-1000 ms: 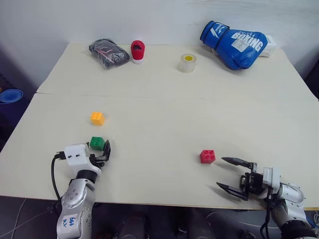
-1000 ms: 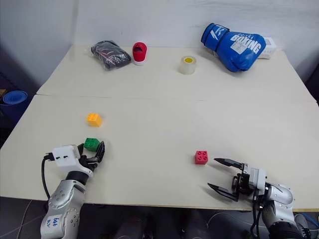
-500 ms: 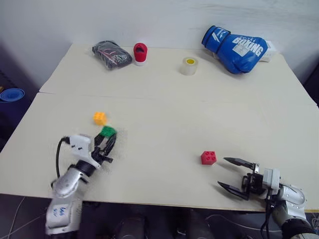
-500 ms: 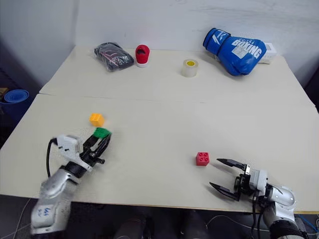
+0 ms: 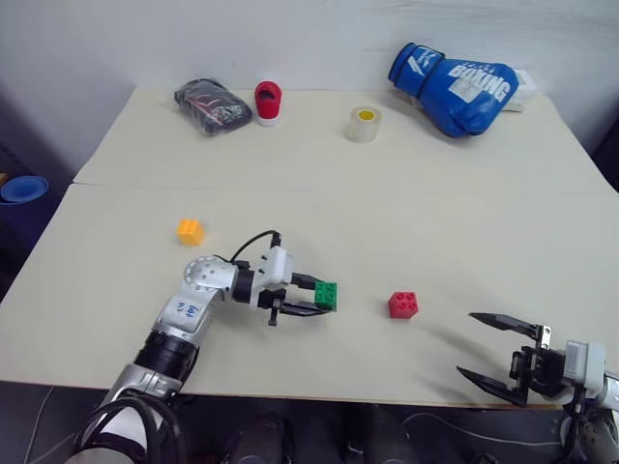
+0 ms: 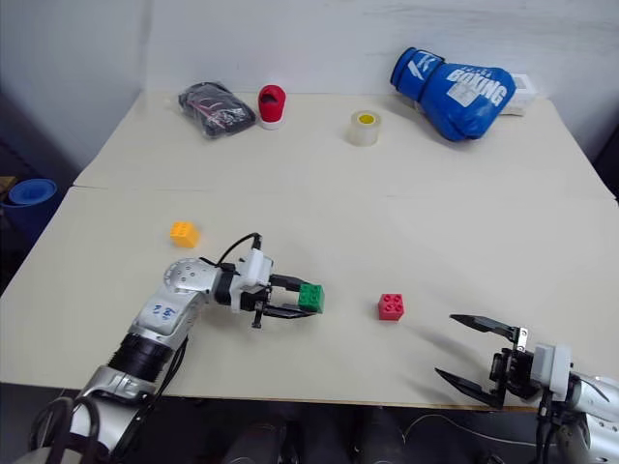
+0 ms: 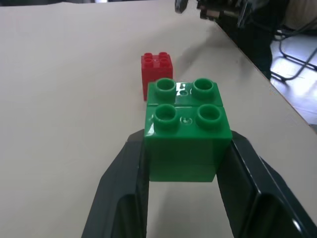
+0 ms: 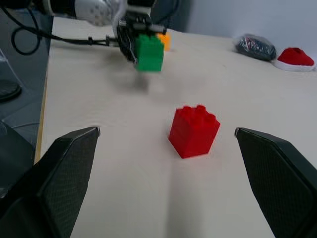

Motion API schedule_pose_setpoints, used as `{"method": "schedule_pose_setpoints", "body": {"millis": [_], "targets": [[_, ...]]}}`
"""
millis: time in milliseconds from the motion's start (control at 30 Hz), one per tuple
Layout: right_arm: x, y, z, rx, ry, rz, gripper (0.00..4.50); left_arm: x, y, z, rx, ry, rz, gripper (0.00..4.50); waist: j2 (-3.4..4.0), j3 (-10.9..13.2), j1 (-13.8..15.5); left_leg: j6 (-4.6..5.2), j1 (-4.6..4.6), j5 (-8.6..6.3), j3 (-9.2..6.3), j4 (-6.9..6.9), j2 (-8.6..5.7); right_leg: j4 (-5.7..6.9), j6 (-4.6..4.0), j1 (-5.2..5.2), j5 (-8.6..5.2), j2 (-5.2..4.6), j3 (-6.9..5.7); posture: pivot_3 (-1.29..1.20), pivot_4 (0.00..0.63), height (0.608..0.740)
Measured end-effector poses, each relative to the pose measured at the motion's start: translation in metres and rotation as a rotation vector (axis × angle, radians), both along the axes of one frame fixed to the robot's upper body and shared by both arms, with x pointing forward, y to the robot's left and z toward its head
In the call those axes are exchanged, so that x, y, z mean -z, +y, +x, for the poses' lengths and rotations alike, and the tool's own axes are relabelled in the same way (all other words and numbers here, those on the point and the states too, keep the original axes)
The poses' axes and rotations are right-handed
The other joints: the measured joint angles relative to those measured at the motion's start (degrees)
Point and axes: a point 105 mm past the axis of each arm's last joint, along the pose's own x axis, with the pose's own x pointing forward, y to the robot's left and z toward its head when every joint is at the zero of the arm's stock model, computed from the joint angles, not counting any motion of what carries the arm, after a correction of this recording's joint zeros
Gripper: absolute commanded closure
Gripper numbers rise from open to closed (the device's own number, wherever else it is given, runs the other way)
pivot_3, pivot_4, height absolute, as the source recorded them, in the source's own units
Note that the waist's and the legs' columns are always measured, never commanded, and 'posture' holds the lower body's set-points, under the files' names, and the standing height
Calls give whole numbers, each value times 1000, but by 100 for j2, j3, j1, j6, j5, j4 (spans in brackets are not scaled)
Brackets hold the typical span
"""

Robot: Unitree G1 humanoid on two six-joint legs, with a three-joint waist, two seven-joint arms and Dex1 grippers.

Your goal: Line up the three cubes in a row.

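The left gripper (image 5: 325,301), clamped on the green cube (image 5: 326,295), carries it above the table (image 5: 464,222) near the front edge; next, set it beside the red cube (image 5: 403,304), while the right gripper (image 5: 495,351) stands spread wide.

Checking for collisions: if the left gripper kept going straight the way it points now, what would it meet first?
Probably the red cube: it sits just beyond the green cube clamped in the left gripper, though the held cube may hang slightly above it.

Left end effector (image 6: 308,302) grips the green cube (image 6: 311,296) beside the red cube (image 6: 391,306).
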Motion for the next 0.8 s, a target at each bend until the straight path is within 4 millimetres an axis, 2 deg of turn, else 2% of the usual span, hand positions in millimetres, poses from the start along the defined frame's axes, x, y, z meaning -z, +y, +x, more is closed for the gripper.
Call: {"method": "schedule_pose_setpoints", "body": {"millis": [133,300,533,600,767,800], "targets": [[-15,8,-1,25,2,-2,0,19,-2,2,3,23,49,3001,-11,7,2,2,-4,0,-4,0,0,-2,0,-4,0,-3,1,0,150,740],[-29,18,-2,56,16,-7,0,19,-3,4,-1,9,57,3001,-12,7,23,6,-7,0,-10,0,0,-5,0,-5,0,-10,-1,0,150,740],[-35,30,0,54,37,-12,0,17,-8,13,-31,-21,65,3001,-13,8,41,11,-8,0,-11,0,-1,-5,2,-4,1,-13,-1,0,150,740],[-37,32,2,55,44,-14,0,17,-9,15,-45,-24,63,2273,-13,8,38,12,-9,0,-11,0,-1,-6,2,-4,1,-12,-2,0,150,740],[-44,36,12,54,36,-17,0,15,-1,17,-93,-5,41,859,-14,9,7,14,-14,1,-12,0,-2,-7,2,-7,1,-11,-4,0,150,740],[-45,37,14,50,31,-17,0,12,3,16,-104,-13,27,859,-15,9,-9,13,-16,1,-12,-1,-1,-6,2,-10,1,-10,-3,0,150,740]]}}
